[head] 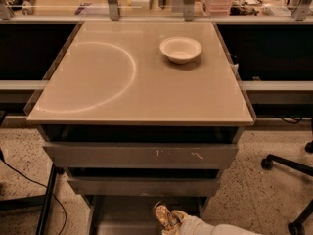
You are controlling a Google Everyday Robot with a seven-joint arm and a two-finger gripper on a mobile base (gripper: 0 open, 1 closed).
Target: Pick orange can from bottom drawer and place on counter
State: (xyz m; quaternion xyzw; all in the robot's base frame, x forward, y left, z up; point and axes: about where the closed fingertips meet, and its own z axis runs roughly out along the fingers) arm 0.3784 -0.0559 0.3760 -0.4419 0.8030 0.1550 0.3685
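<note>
The orange can [164,214] is tilted above the floor of the open bottom drawer [122,219], near its middle right. My gripper [172,218] reaches in from the lower right on a cream-coloured arm [205,227] and is shut on the can. The beige counter [146,89], with a white arc marking, lies above the drawers. The lower part of the can and most of the drawer floor are cut off by the bottom edge of the view.
A white bowl [180,49] stands on the counter's far right. Two scratched grey drawers [142,155] sit slightly open above the bottom one. Chair legs with castors [288,165] stand on the speckled floor at the right. A black cable [29,180] runs at the left.
</note>
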